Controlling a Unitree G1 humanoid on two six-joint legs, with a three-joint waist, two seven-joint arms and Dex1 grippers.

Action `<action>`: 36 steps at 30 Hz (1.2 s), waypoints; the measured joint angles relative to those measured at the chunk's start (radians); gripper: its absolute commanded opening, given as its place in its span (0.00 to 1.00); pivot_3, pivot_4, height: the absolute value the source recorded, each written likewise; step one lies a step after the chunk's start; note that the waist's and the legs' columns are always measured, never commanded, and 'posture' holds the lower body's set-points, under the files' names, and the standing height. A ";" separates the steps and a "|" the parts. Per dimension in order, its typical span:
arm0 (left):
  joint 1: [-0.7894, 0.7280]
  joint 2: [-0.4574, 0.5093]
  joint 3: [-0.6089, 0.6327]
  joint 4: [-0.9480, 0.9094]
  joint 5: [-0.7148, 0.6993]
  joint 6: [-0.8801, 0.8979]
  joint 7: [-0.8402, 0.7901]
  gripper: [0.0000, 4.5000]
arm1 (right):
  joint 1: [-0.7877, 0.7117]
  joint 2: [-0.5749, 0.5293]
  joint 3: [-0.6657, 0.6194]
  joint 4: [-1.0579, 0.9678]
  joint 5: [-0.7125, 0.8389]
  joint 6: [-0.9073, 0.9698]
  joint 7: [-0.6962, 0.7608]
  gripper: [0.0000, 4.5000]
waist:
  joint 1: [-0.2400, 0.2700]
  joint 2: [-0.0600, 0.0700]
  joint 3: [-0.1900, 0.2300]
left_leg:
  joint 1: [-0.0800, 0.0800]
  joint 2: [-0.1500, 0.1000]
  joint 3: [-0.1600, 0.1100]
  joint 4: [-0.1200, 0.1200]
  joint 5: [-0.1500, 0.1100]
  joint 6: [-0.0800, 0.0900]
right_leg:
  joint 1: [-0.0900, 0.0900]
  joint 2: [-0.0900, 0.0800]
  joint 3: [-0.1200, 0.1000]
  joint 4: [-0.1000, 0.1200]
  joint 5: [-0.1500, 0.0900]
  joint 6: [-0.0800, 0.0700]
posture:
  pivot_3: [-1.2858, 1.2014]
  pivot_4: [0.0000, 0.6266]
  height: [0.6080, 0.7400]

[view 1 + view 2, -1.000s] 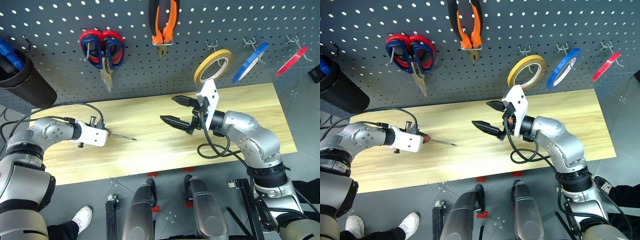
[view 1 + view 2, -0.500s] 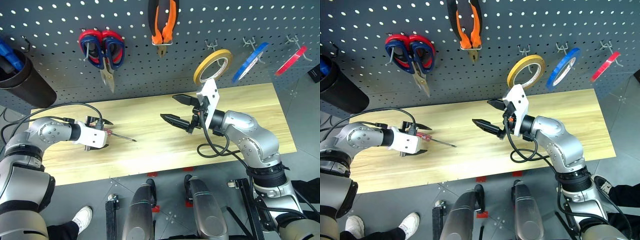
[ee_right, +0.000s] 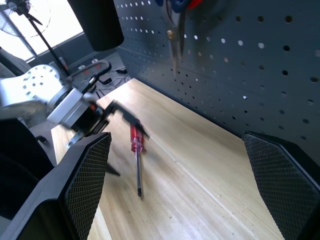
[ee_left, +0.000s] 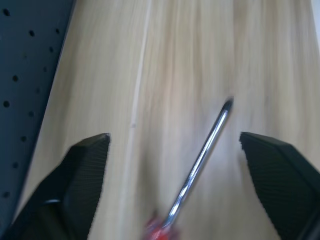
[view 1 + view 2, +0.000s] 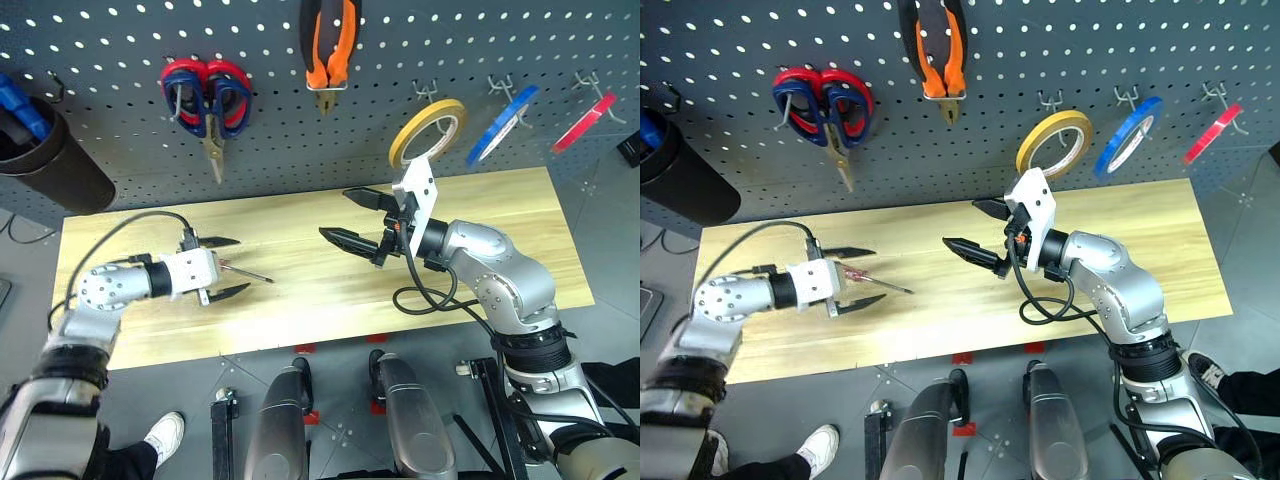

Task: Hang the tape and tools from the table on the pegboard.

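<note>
the red-handled screwdriver (image 5: 238, 271) lies on the table (image 5: 300, 300) at left centre, between the spread fingers of the left gripper (image 5: 229, 267) – regrasp step. right gripper (image 5: 351, 217) hangs spread, empty. next – pinch the handle, lift to the pegboard (image 5: 120, 150).

The left gripper (image 5: 857, 276) hung low over the table (image 5: 1140, 250) at about eight o'clock with its fingers spread wide, the red-handled screwdriver (image 5: 872, 279) lying between them, shaft pointing toward four o'clock. Near the centre, the right gripper (image 5: 975, 230) was above the wood with its jaws wide apart and nothing in them. On the pegboard (image 5: 1060, 40) the scissors (image 5: 826, 105) hung at ten o'clock, the pliers (image 5: 938, 55) at twelve, and the yellow roll (image 5: 1053, 144), blue roll (image 5: 1127, 135) and red tape (image 5: 1212, 133) ran from one toward two o'clock.
</note>
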 measured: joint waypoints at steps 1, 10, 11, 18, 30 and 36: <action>0.048 -0.011 0.013 -0.086 -0.010 0.076 0.031 0.69 | 0.001 -0.008 0.003 -0.002 0.000 -0.008 0.016 1.00 | 0.001 0.000 0.000 | 0.000 0.000 0.000 0.000 0.000 0.000 | 0.000 0.000 0.000 0.000 0.000 0.000 | 0.47 0.74 1.00; 0.248 -0.234 0.064 -0.705 -0.058 0.724 0.368 0.57 | 0.071 -0.184 0.033 -0.036 -0.018 -0.205 0.306 1.00 | 0.019 0.000 0.000 | 0.001 -0.001 -0.006 0.001 0.000 0.001 | 0.005 0.001 -0.001 0.000 0.001 0.001 | 0.47 0.72 1.00; 0.247 -0.259 0.074 -0.727 -0.058 0.777 0.402 0.57 | 0.072 -0.185 0.034 -0.031 -0.020 -0.222 0.321 1.00 | 0.016 0.000 0.000 | 0.001 -0.001 -0.005 0.001 0.000 0.001 | 0.005 0.002 -0.001 0.000 0.001 0.002 | 0.47 0.72 1.00; 0.243 -0.481 0.113 -0.768 -0.065 1.095 0.629 0.57 | 0.054 -0.170 0.044 0.022 -0.056 -0.304 0.363 1.00 | 0.005 -0.001 -0.001 | 0.003 -0.001 -0.004 0.002 0.000 0.000 | 0.006 0.002 -0.001 0.001 0.001 0.002 | 0.47 0.73 1.00; 0.112 -0.903 0.183 -0.728 -0.045 1.274 1.043 0.49 | 0.041 -0.141 0.063 0.051 -0.075 -0.330 0.363 1.00 | 0.007 -0.002 -0.001 | 0.004 -0.001 -0.004 0.003 0.000 0.000 | 0.008 0.002 -0.001 0.001 0.002 0.003 | 0.47 0.74 1.00; 0.024 -0.959 0.343 -0.648 -0.082 1.246 1.197 0.09 | 0.040 -0.137 0.063 0.052 -0.075 -0.326 0.357 1.00 | 0.008 -0.003 -0.001 | 0.004 -0.001 -0.003 0.003 0.000 0.000 | 0.008 0.002 -0.001 0.000 0.002 0.003 | 0.47 0.74 1.00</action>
